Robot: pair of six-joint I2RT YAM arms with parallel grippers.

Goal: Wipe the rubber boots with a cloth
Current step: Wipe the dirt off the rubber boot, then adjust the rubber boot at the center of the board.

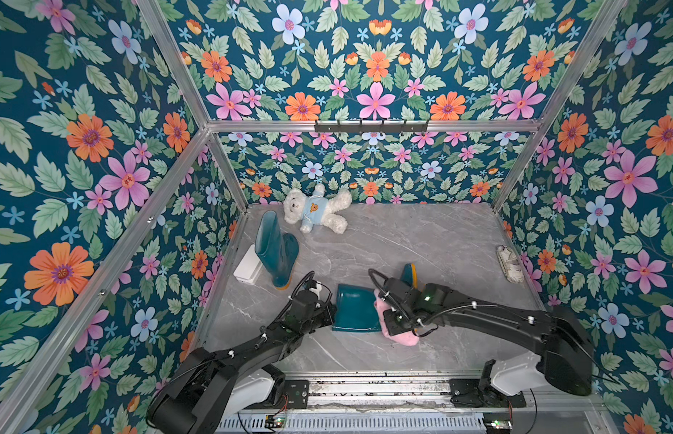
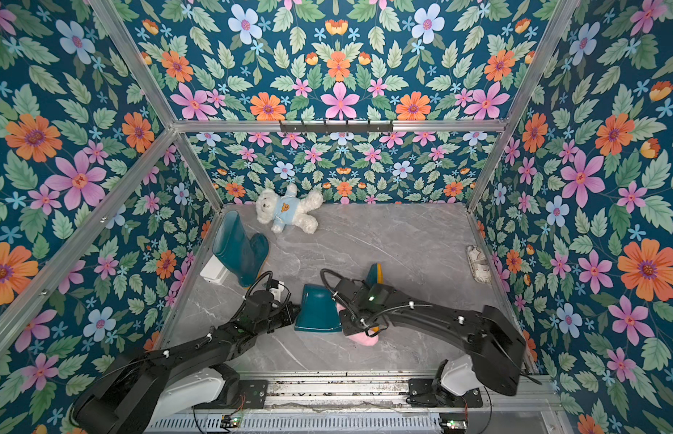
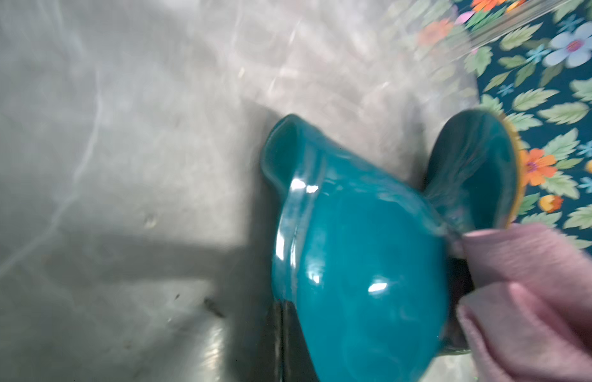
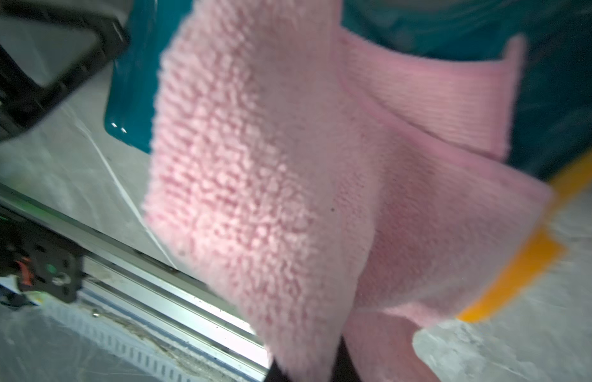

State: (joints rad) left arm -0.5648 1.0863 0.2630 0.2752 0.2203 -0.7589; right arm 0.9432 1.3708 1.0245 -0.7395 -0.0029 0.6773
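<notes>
Rubber boot (image 1: 355, 312) lies sideways on the tabletop (image 1: 421, 240) between two low, outstretched arms, left gripper (image 1: 329, 310) clamped on its cuff, right gripper (image 1: 393, 330) pinching the pink cloth (image 1: 404, 338) against its ankle; second boot (image 1: 276, 251) sits beside the left wall.

The left arm (image 1: 248, 349) and the right arm (image 1: 496, 319) are built of matt black housings, rounded at the links and chunky at the joints. Each has a white base shell (image 1: 515, 375) on a black plate (image 1: 466, 392) dotted with screws. A thin black cable (image 1: 371, 275) loops at each wrist, small white clips (image 1: 530, 320) ring the links, and a green light (image 1: 426, 298) glows by the right wrist.
</notes>
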